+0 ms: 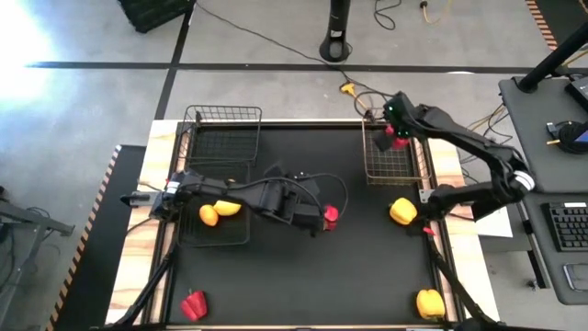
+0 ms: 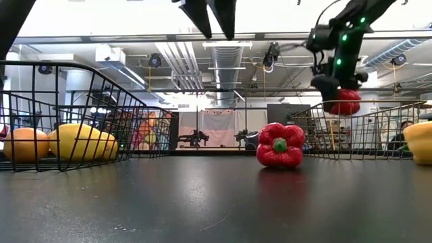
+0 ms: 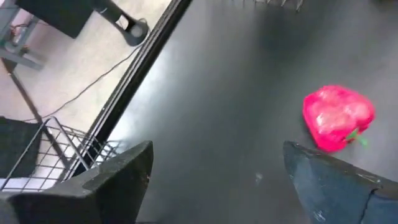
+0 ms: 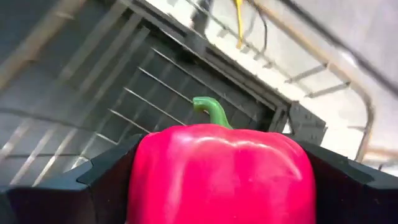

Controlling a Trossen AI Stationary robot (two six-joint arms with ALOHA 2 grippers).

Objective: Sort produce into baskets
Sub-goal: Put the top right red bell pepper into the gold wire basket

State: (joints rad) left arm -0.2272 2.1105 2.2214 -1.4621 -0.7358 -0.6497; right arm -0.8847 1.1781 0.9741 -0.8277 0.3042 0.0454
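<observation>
Red pepper [image 4: 221, 174] clamped in my right end effector [image 1: 401, 138], apparently hanging directly over the right-hand basket [image 1: 372, 175]; straight down lies the drop.

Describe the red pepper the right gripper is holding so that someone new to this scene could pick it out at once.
Start at the wire basket on the table's far right side. Just above it hangs the right gripper, shut on a red pepper. It is the only pepper in the air; the other red peppers lie on the black mat.
</observation>
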